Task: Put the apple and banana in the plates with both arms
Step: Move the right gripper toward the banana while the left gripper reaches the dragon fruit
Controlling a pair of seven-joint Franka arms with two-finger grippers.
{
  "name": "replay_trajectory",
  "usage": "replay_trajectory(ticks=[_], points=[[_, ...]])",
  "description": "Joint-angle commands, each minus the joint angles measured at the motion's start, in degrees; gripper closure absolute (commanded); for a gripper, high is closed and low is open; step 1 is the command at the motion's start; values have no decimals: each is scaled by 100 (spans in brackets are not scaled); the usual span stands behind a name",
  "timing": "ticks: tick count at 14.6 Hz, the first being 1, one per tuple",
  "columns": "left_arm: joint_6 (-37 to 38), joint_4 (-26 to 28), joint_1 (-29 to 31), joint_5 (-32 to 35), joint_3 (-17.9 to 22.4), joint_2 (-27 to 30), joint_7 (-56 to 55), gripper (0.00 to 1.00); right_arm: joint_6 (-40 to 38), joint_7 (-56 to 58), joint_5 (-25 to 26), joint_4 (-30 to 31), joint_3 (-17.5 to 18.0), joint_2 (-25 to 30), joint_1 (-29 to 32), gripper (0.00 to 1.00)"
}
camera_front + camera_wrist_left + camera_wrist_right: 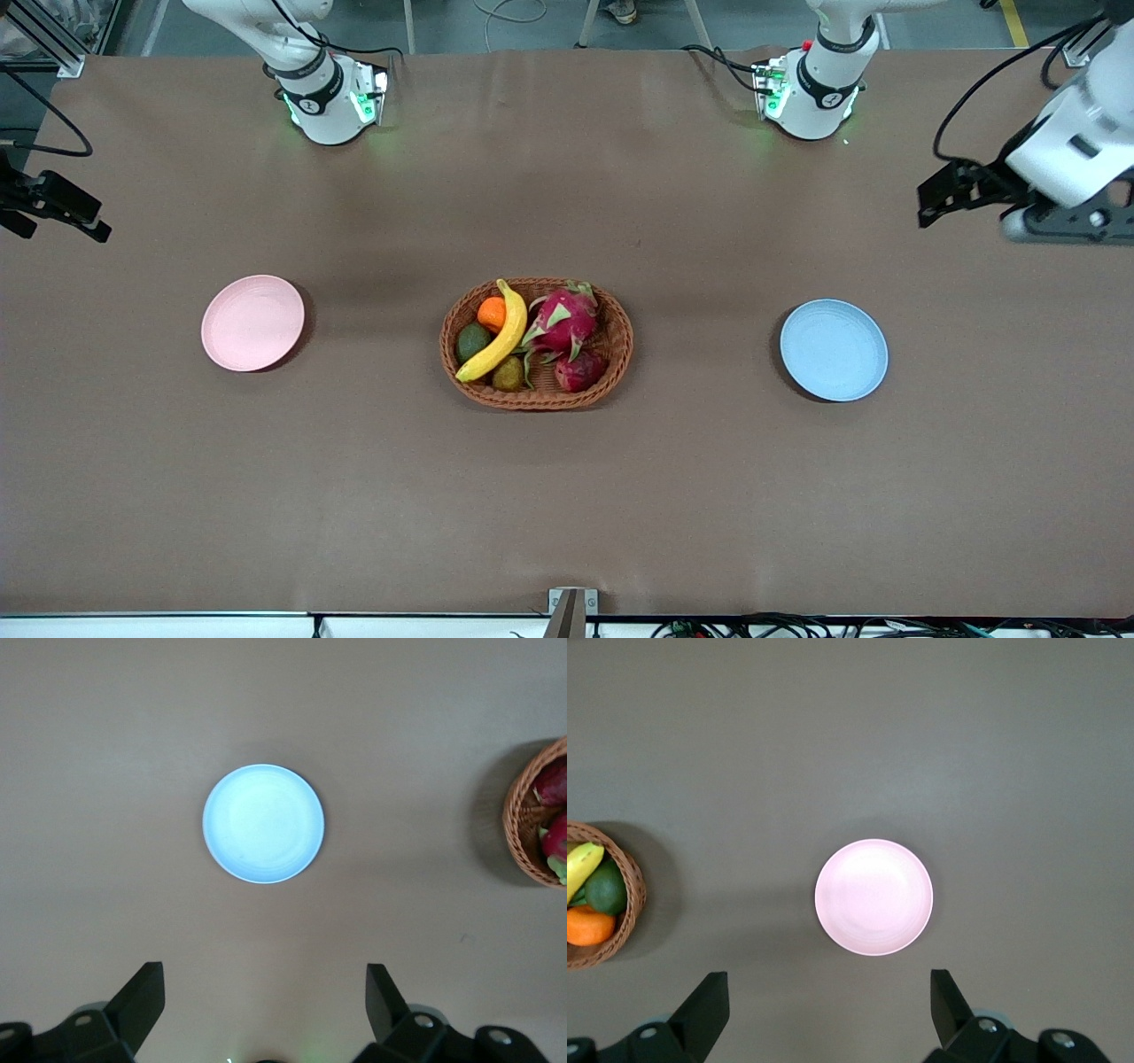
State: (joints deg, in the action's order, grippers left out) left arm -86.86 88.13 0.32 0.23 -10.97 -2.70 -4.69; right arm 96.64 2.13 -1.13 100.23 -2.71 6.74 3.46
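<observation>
The yellow banana (pixel 500 337) and the dark red apple (pixel 580 369) lie in the wicker basket (pixel 540 400) at the table's middle. The pink plate (pixel 252 322) lies bare toward the right arm's end, the blue plate (pixel 833 349) bare toward the left arm's end. My left gripper (pixel 939 199) hangs open and empty above the table's left-arm end; its wrist view shows the blue plate (pixel 263 823) beneath, past its fingertips (pixel 264 992). My right gripper (pixel 62 226) hangs open and empty above the right-arm end, with the pink plate (pixel 873 896) and the banana's tip (pixel 580 864) in its wrist view.
The basket also holds a pink dragon fruit (pixel 563 321), an orange (pixel 492 313), a green avocado (pixel 472 341) and a small brownish fruit (pixel 508 375). The arms' bases (pixel 332 102) (pixel 811 93) stand at the table's edge farthest from the front camera.
</observation>
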Motion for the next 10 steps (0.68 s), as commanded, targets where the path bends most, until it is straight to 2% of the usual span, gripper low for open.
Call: replay_trajectory(ticks=[1, 5, 7, 10], points=[[-294, -287, -407, 20, -55, -537, -128, 0, -49, -55, 87, 49, 7, -190, -284, 0], [-708, -305, -1120, 3, -55, -1161, -1751, 0, 414, -369, -1, 32, 7, -751, -1204, 0], [-937, -322, -1480, 3, -55, -1433, -2306, 0, 697, -1962, -1, 32, 7, -1252, -1784, 0], [-1472, -322, -1911, 3, -55, -1855, -3193, 0, 987, -3636, 7, -12, 7, -1780, -2488, 0]])
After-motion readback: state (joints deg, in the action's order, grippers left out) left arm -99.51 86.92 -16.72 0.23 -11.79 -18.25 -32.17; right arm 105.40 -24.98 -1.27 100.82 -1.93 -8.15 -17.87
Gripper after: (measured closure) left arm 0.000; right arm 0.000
